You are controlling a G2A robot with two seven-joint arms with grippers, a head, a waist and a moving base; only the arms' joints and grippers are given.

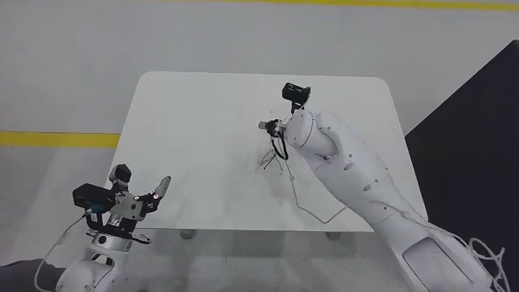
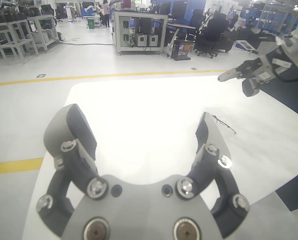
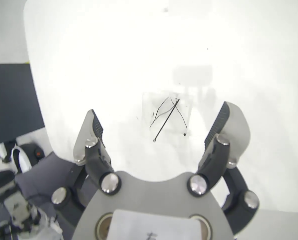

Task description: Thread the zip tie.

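right fingers (image 3: 84,138): spread, hovering over surface (image 3: 114,38)
zip ties (image 3: 169,116): loose pile flat on surface, framed between right fingers
left fingers (image 2: 76,126): spread, well apart from zip ties

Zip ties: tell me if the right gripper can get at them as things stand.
Probably yes. The right gripper hangs open over the zip ties, which lie loose on the table, and nothing stands between them. The left gripper is off at the table's near edge.
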